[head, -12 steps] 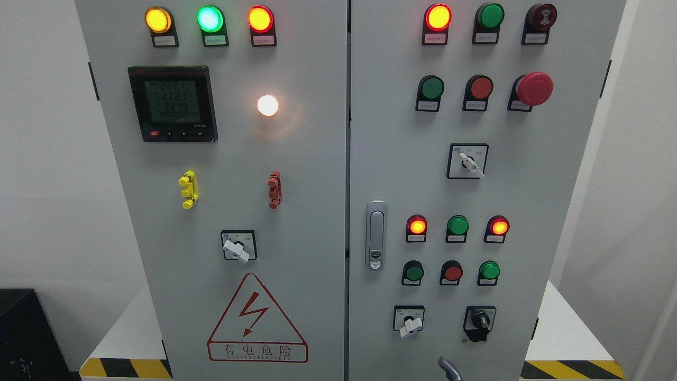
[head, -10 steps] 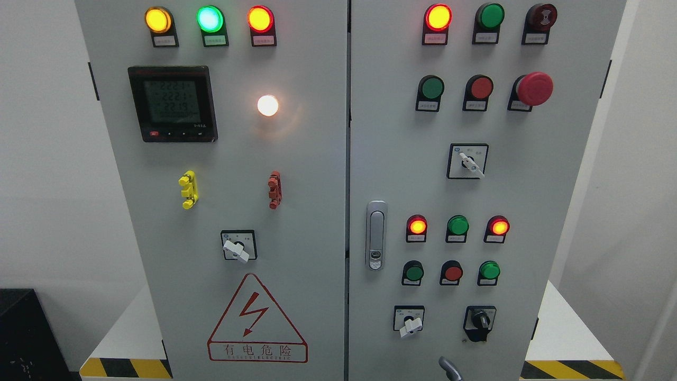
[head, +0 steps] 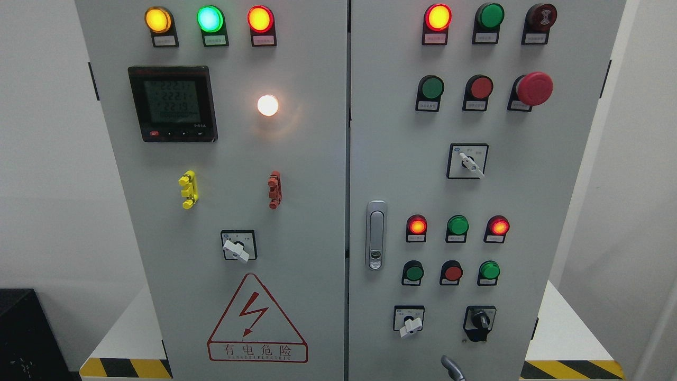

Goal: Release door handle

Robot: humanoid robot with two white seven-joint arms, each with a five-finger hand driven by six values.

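Observation:
The silver door handle sits upright and flush in its recess on the left edge of the right cabinet door. Nothing touches it. Only a small grey tip of my right hand shows at the bottom edge, well below and to the right of the handle, in front of the door's lower part. Both grey doors look closed, with a dark seam between them. My left hand is out of view.
The right door carries lamps, push buttons, a red emergency stop and rotary switches. The left door has a meter display, yellow and red clips and a warning triangle. Striped platform edges flank the cabinet.
The grey tip of the right hand at the bottom edge has barely moved. The handle and doors have not moved.

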